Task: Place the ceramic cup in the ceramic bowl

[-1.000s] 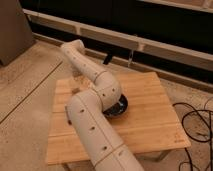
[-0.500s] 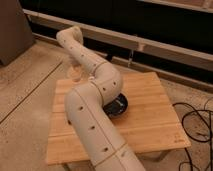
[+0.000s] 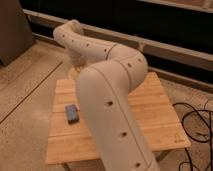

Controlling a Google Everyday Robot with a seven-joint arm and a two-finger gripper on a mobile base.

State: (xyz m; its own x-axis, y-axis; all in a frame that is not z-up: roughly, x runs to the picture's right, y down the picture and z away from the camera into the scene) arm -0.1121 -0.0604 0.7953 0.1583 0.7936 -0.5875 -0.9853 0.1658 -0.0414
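The hand [image 3: 76, 62] of the thick cream robot arm [image 3: 107, 100] is closed narrow above the far left corner of the light wooden table [image 3: 160, 117]. I cannot tell where the ceramic cup and the ceramic bowl are, as the arm covers the middle of the table. A small grey-blue flat block [image 3: 71, 113] lies near the left edge.

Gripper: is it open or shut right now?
Shut. The gripper hangs by the table's far edge, under the arm's tip; whether it holds the cup cannot be told.
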